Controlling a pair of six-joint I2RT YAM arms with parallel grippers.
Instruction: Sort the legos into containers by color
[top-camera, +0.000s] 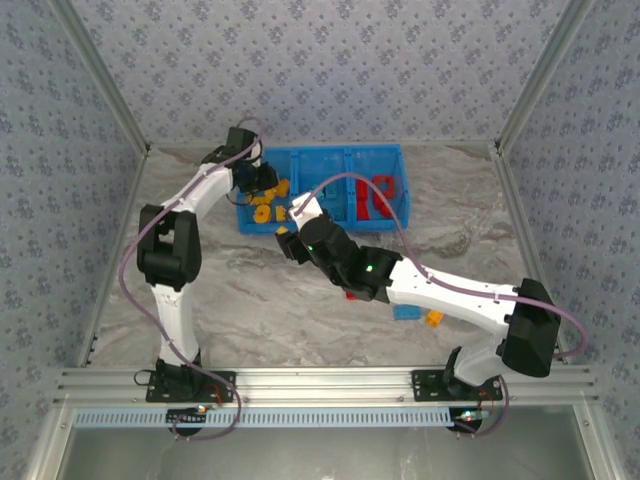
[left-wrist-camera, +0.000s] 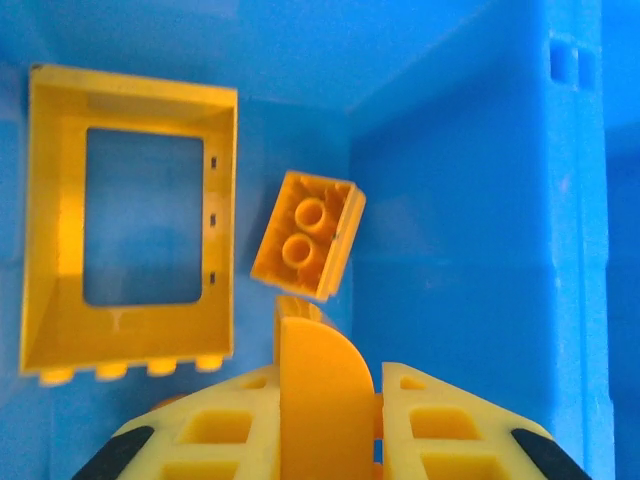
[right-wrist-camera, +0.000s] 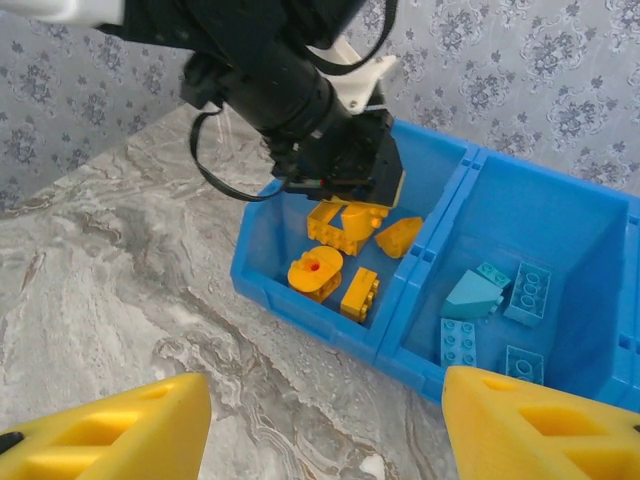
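Note:
The blue container stands at the back of the table, split into three compartments. Inside its left compartment my left gripper is shut on an orange curved lego. Under it lie a yellow-orange open frame and a two-stud brick. In the right wrist view that compartment also holds a round orange piece and a small brick. Blue legos lie in the middle compartment and red ones in the right. My right gripper is open with nothing between its fingers, over the marble just in front of the container.
Three loose legos lie on the table by my right arm: a red one, a blue one and an orange one. The left arm reaches over the container's left end. Metal frame posts stand at the table's corners.

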